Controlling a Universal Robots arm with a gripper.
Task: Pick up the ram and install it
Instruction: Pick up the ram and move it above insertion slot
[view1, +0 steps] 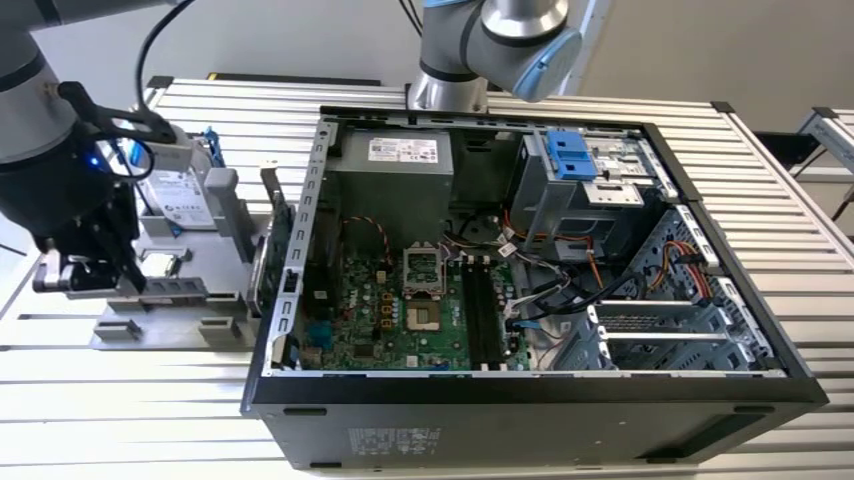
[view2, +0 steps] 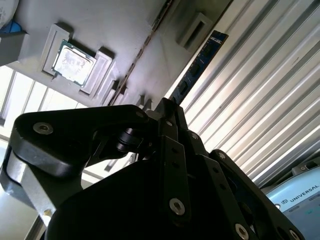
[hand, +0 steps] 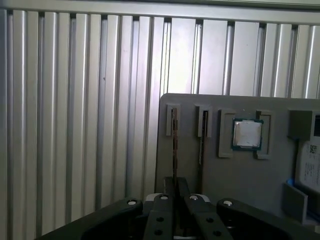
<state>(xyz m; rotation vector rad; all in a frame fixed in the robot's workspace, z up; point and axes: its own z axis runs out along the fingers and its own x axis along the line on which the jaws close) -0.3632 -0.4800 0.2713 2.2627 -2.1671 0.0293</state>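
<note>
The ram (hand: 174, 145) is a thin stick held on edge above the outermost slot of the grey holder (hand: 220, 175). The second wrist view shows its dark bluish side with black chips (view2: 202, 59). My gripper (hand: 176, 186) is over one end of it, the two fingers (hand: 170, 187) pressed close on either side, shut on the ram. The same fingertips (view2: 167, 107) sit in line with the stick in the second wrist view. In the exterior view the gripper (view1: 120, 285) hangs low over the holder (view1: 160, 325), at the view's left beside the open computer case (view1: 534, 400).
On the holder lie a square silver processor chip (hand: 247, 134), a second thin stick (hand: 202, 137) in the neighbouring slot, and a silver hard drive (view1: 180, 195) in a blue bracket. Inside the case, the motherboard's long black memory slots (view1: 487, 310) lie among cables. Ribbed metal tabletop (hand: 75, 125) surrounds everything.
</note>
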